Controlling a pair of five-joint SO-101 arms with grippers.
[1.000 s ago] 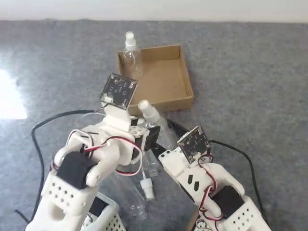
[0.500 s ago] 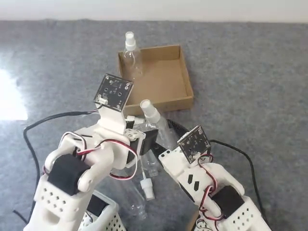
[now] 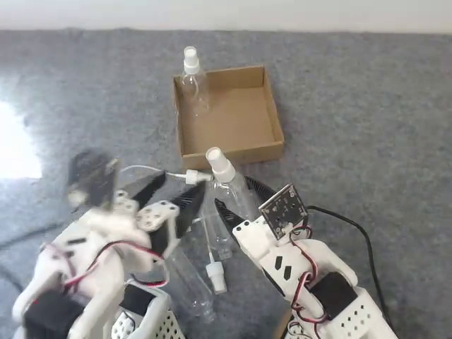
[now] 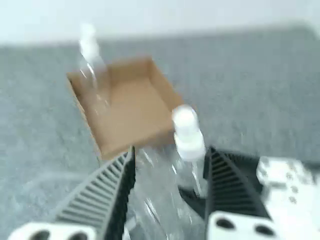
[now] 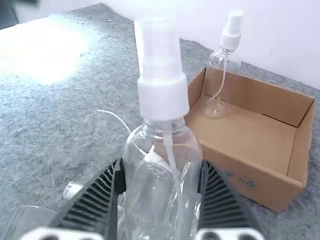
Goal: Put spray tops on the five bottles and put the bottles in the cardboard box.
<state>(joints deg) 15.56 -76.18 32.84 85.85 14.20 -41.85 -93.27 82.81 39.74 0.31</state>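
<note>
A clear bottle (image 3: 230,191) with a white spray top (image 3: 219,164) stands upright in front of the cardboard box (image 3: 272,120), and my right gripper (image 3: 234,194) is shut on its body. From the right wrist, that bottle (image 5: 162,165) sits between the dark fingers (image 5: 102,197). My left gripper (image 3: 169,195) is open and empty, just left of the bottle and apart from it; its wrist view frames the spray top (image 4: 187,132) between the spread fingers (image 4: 107,192). Another topped bottle (image 3: 192,79) stands in the box's far left corner.
Uncapped clear bottles (image 3: 189,279) lie on the grey mat between the arms. One loose spray top (image 3: 217,275) lies beside them; another, with its tube (image 3: 185,175), lies near the box front. A white robot arm part sits at the near left edge.
My left arm has drawn back and to the left, away from the bottle's spray top, and its gripper now shows open. The right arm and its bottle have stayed put.
</note>
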